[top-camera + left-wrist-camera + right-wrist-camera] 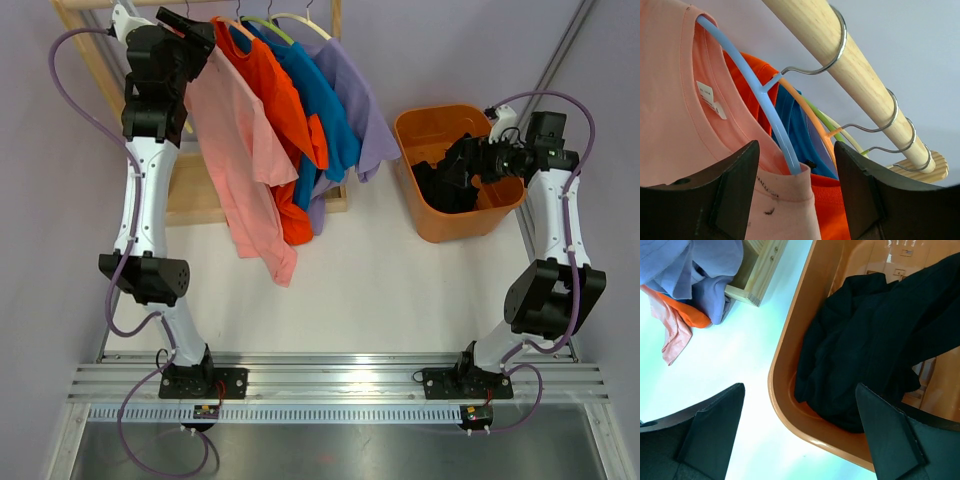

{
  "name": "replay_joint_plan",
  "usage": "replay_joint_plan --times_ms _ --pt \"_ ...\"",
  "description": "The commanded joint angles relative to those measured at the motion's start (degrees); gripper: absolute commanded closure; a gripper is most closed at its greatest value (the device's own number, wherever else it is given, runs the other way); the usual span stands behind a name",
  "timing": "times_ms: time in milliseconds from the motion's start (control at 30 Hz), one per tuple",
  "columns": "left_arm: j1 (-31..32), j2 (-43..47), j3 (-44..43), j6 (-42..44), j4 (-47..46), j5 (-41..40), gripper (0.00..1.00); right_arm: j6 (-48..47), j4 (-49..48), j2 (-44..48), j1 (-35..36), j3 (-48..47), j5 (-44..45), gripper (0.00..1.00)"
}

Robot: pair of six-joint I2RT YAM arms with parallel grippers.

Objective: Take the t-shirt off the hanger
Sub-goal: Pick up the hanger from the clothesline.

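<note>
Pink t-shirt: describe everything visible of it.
The pink t-shirt is salmon-coloured soft knit with a ribbed collar and a white label inside the neck. It hangs draped on a light blue hanger, leftmost on the wooden rail, against the orange shirt. The left gripper straddles its collar and hanger, jaws apart.

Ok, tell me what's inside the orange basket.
A crumpled black garment lies in the orange basket, covering much of its floor. Anything beneath the garment is hidden.
</note>
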State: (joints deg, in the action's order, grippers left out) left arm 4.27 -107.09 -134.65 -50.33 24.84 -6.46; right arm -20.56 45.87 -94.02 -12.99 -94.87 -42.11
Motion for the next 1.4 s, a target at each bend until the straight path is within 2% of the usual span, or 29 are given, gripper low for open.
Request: replay_joint_plan --times_ms 0,200,367,600,633,733,1133,1367 --pt "-1.19 -1.28 -2.9 -3.02 -5.94 1.89 0.39 0.78 -3.33 2.88 0.25 0.91 -2.8 0.0" --pt "-2.25 -3.3 -3.52 -4.87 -5.85 2.77 0.43 1.31 -4.56 4.01 0.25 1.79 -3.42 0.0" --pt "-3.48 -5.5 -4.13 -8.29 -8.75 6.19 0.51 2.1 -5.09 4.63 0.25 1.79 -4.21 0.0" --pt "-3.83 -6.29 -4.31 -9.44 -9.81 9.8 0.78 1.66 -5.0 5.69 0.25 2.5 -3.95 0.0" --pt "-3.92 -6.03 -4.13 -9.61 -10.16 10.15 0.87 1.75 -5.0 5.86 0.25 2.58 -3.95 0.01" --pt "-4.27 -4.98 -3.08 -10.58 -11.74 10.68 1.0 1.75 -5.0 5.95 0.25 2.85 -4.03 0.01" --pt "-4.19 -2.6 -2.81 -17.08 -18.95 14.1 1.0 1.31 -5.35 6.92 0.25 5.22 -3.68 0.01" --pt "-4.27 1.08 -0.36 -15.68 -18.25 15.34 1.0 0.87 -5.09 7.62 0.25 5.92 -3.77 0.01"
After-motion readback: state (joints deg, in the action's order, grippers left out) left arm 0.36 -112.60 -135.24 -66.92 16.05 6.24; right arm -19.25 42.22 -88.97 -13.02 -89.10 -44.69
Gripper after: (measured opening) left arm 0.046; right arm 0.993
